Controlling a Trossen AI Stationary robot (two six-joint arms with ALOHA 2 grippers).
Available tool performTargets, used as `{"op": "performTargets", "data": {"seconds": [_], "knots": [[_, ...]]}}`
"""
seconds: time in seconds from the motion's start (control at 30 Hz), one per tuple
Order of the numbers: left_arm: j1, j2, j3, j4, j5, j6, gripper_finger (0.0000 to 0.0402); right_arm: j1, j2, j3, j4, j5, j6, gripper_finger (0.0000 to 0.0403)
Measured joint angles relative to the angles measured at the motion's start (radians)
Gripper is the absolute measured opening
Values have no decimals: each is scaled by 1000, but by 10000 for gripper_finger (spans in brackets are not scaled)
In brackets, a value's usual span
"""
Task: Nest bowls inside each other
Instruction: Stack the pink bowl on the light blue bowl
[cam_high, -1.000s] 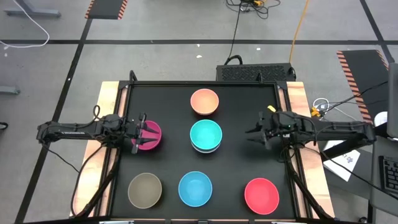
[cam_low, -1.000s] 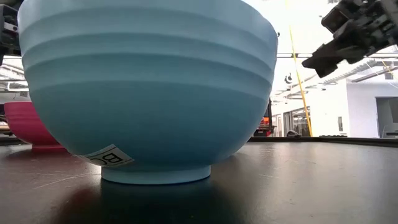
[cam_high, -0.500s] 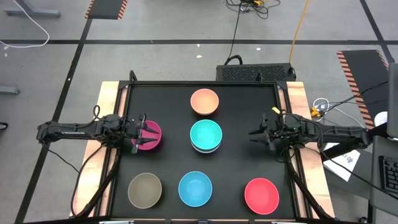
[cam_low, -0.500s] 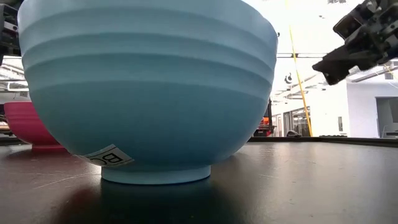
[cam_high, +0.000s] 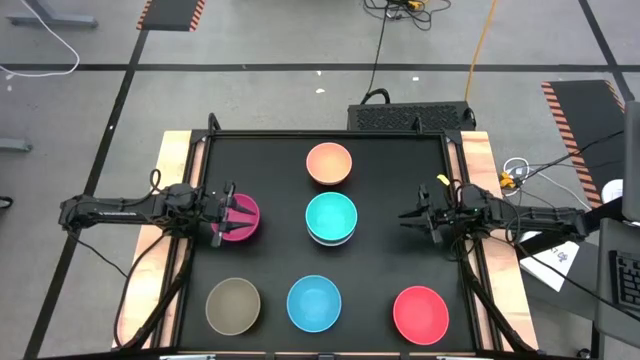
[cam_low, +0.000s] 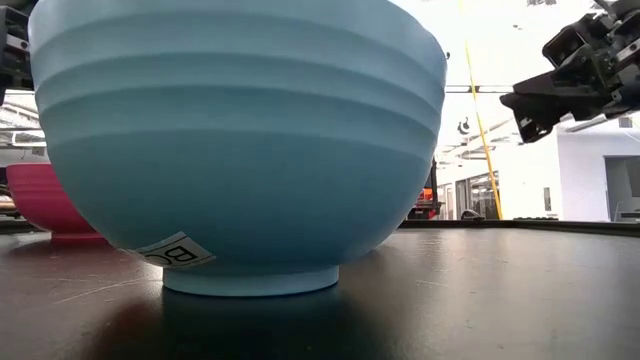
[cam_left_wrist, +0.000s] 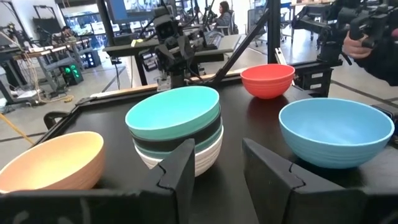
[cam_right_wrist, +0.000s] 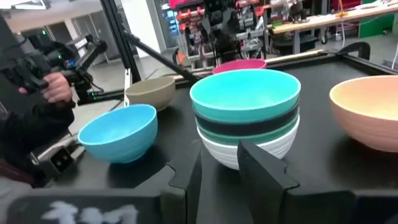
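While well apart at opposite table (cam_high: 400, 170) edges, left gripper (cam_high: 222, 214) and right gripper (cam_high: 408, 216) both part-open.

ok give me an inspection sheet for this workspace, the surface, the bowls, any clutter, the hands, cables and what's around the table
Surface: black table in a wooden frame.
Job's things: teal bowl tops a nested stack at centre, with dark and white rims under it; peach-orange bowl behind it; olive-brown bowl, light blue bowl and red bowl single along the front; magenta bowl at the left.
Clutter: nothing seen.
Hands: left hand empty above the magenta bowl; right hand empty above the table, right of the stack, jaws slightly apart.
Cables: black and yellow leads on the floor behind.
Surroundings: a person holding a device beside the table.
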Motion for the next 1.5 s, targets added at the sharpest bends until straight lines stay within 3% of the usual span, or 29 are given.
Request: {"op": "performTargets", "data": {"seconds": [0.27, 0.63, 0.9, 1.1, 1.2, 1.33, 1.4, 1.5], "knots": [[0, 0, 0, 75, 82, -5, 136, 0, 0, -6, 1, -21, -38, 100], [0, 0, 0, 77, 76, 1, 136, 0, 0, -8, -2, -23, -37, 100], [-1, 0, 17, 214, 9, 26, 136, 0, 0, -8, -3, -24, -31, 100], [0, 9, 189, -68, -245, 23, 136, 0, 20, -8, -3, -24, -29, 100], [0, 13, 283, -235, -335, -61, 136, 0, 44, -8, -3, -24, -31, 100], [0, 43, 365, -524, -545, -211, 136, 0, 76, -8, -3, -23, -43, 100], [0, 60, 389, -588, -574, -289, 136, 0, 87, -8, -3, -23, -47, 100], [0, 80, 397, -623, -502, -332, 136, 0, 94, -8, -3, -23, -45, 100]]}}
